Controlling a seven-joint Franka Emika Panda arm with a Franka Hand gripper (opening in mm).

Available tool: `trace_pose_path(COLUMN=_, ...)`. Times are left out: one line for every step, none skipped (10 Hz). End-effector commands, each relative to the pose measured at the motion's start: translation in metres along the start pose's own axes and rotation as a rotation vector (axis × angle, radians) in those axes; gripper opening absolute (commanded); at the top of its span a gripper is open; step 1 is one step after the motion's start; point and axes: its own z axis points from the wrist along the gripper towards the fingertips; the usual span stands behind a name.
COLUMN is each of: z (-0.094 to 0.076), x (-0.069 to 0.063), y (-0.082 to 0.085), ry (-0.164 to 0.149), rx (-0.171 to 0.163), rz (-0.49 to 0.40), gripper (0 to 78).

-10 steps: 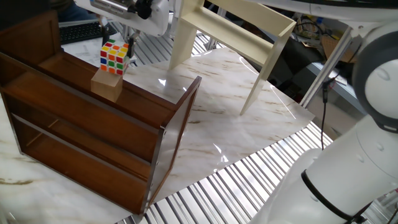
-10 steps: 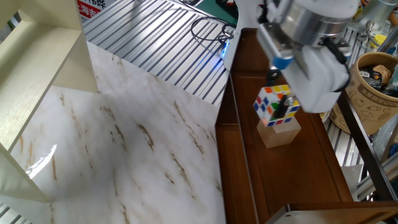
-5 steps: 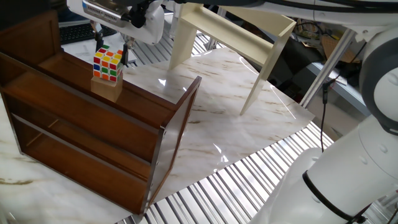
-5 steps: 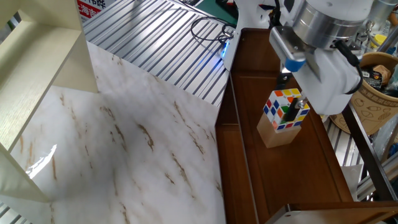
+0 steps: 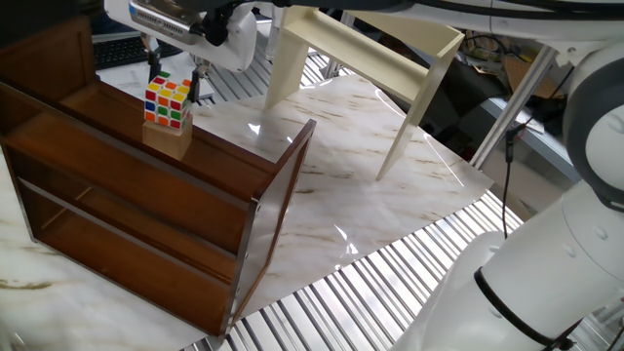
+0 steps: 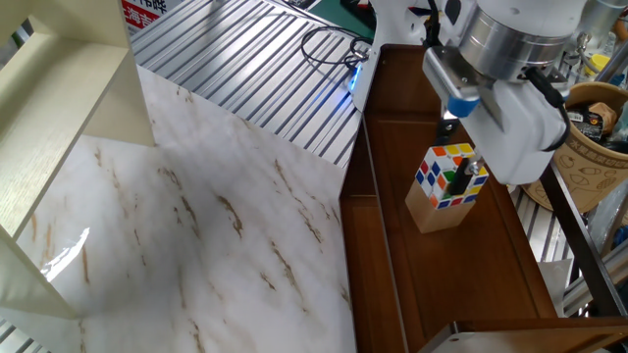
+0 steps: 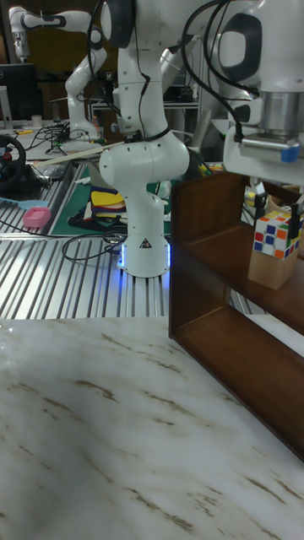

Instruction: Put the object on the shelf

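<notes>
The object, a multicoloured Rubik's cube (image 5: 167, 102) (image 6: 446, 177) (image 7: 275, 235), rests on a tan wooden block (image 5: 168, 138) (image 6: 439, 215) (image 7: 272, 268). The block stands on the top tier of the dark brown shelf (image 5: 146, 195) (image 6: 491, 265) (image 7: 203, 253). My gripper (image 5: 173, 86) (image 6: 451, 157) (image 7: 275, 218) comes down from above. Its two black fingers press against opposite sides of the cube's upper half, so it is shut on the cube. The white gripper body hides part of the cube's top in the other fixed view.
A cream-white legged frame (image 5: 390, 49) (image 6: 59, 127) stands on the marble table (image 5: 370, 214) beside the shelf. A tan patterned pot (image 6: 589, 127) sits just beyond the shelf's far side. Ribbed metal surfaces border the marble.
Over the last second the cube, held tilted just over the block, came down to sit squarely on it. In the last half second almost nothing moved.
</notes>
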Motion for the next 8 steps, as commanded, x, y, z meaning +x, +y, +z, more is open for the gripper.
trace_pose_path(z=-0.0009, x=-0.0002, y=0.0005, ry=0.000, rx=0.001, rz=-0.010, gripper=1.0)
trace_pose_path(z=-0.0009, x=-0.0002, y=0.0005, ry=0.001, rx=0.001, rz=-0.013, gripper=1.0)
trace_pose_path(z=-0.0009, x=-0.0001, y=0.0004, ry=0.002, rx=0.001, rz=-0.011, gripper=1.0)
trace_pose_path(z=-0.0009, x=-0.0001, y=0.0004, ry=0.002, rx=0.001, rz=-0.008, gripper=1.0)
trace_pose_path(z=-0.0009, x=-0.0001, y=0.0004, ry=0.002, rx=0.001, rz=-0.008, gripper=77.4)
trace_pose_path(z=-0.0009, x=-0.0001, y=0.0004, ry=0.002, rx=0.001, rz=-0.008, gripper=77.4)
trace_pose_path(z=-0.0009, x=-0.0001, y=0.0004, ry=0.002, rx=0.001, rz=-0.008, gripper=77.4)
trace_pose_path(z=-0.0009, x=-0.0001, y=0.0004, ry=0.002, rx=0.001, rz=-0.008, gripper=77.4)
